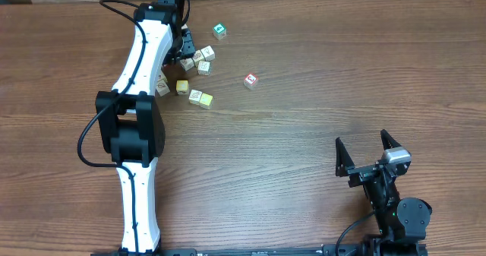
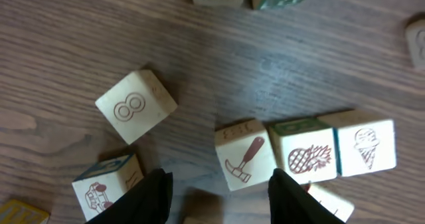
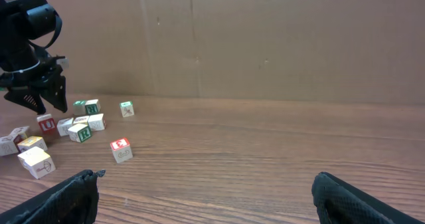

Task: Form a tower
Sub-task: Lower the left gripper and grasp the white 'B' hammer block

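No tower shows in any view; small wooden picture cubes lie singly on the table. My left gripper hangs over the cluster of cubes at the back. In the left wrist view the left gripper stands partly open. A hammer cube lies just ahead of its right finger, a car cube beside its left finger. A blurred brown block edge shows low between the fingers, apart from both. My right gripper is wide open and empty near the front right; under the same gripper lies bare table.
A pineapple cube and an ice-cream cube line up with the hammer cube. A cube marked 8 sits tilted apart. A green cube and a red-topped cube lie alone. Yellow cubes sit by the left arm. A cardboard wall stands behind.
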`<state>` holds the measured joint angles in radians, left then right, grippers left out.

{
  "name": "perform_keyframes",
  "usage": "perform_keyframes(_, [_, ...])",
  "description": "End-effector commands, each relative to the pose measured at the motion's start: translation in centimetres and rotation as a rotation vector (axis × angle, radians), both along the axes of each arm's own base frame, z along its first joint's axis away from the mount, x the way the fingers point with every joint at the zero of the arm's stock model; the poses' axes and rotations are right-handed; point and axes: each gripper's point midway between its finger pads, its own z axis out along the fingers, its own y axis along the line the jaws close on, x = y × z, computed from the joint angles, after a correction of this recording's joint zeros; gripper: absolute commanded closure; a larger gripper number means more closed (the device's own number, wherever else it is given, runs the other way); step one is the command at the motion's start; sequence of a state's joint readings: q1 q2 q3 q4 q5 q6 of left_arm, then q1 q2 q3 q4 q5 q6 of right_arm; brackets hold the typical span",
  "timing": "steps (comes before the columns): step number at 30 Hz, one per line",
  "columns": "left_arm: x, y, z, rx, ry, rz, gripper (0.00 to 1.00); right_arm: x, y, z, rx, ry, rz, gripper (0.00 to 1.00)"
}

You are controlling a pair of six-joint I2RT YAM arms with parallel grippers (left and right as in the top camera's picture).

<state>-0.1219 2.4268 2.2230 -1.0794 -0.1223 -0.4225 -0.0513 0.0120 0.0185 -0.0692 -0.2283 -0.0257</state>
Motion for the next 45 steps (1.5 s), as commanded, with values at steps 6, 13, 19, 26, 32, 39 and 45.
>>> perform_keyframes(6, [0.7, 0.4, -0.8, -0.003, -0.027, 0.057, 0.51, 0.0, -0.1, -0.2, 0.002, -0.003, -0.006, 0.00])
perform_keyframes(13, [0.8, 0.4, -2.9, 0.000, -0.005, 0.059, 0.52, 0.0, -0.1, -0.2, 0.002, -0.003, -0.006, 0.00])
perform_keyframes(19, [0.9, 0.4, -4.0, 0.001, 0.005, 0.059, 0.53, 0.0, -0.1, -0.2, 0.002, -0.003, -0.006, 0.00])
perform_keyframes(26, [0.6, 0.4, -4.3, 0.002, 0.015, 0.059, 0.61, 0.0, -0.1, -0.2, 0.002, -0.003, -0.006, 0.00])
perform_keyframes(32, [0.0, 0.5, -4.7, 0.007, 0.043, 0.059, 0.63, 0.0, -0.1, -0.2, 0.002, -0.003, -0.006, 0.00])
perform_keyframes(39, [-0.7, 0.5, -4.8, 0.011, 0.070, 0.055, 0.61, 0.0, -0.1, -0.2, 0.002, -0.003, -0.006, 0.00])
perform_keyframes(45, [-0.8, 0.4, -4.9, 0.008, 0.077, 0.052, 0.65, 0.0, -0.1, -0.2, 0.002, -0.003, -0.006, 0.00])
